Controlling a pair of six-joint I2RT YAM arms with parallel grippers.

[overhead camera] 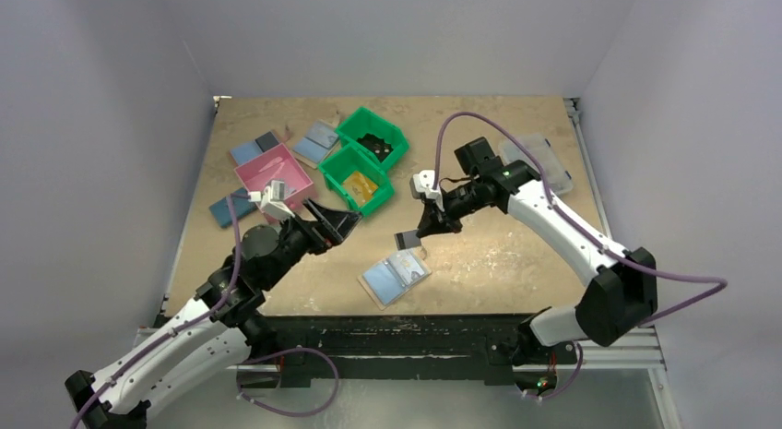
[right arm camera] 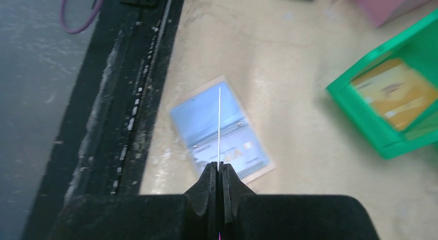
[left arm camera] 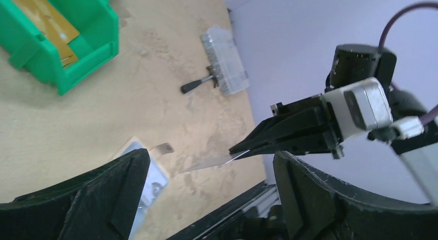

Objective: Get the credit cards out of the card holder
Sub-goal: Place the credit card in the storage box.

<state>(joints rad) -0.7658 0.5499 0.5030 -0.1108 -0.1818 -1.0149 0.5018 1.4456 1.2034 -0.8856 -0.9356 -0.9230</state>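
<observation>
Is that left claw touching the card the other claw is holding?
Apart. The top view shows bare table between the open left gripper and the card, which is pinched in the right gripper.

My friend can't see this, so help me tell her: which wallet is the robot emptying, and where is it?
Look at the table's near edge, in the middle. The card holder lies there alone, under the right end effector pinching a card. Unlike the wallets beside the pink bin, it's spread open, light-blue panel showing.
</observation>
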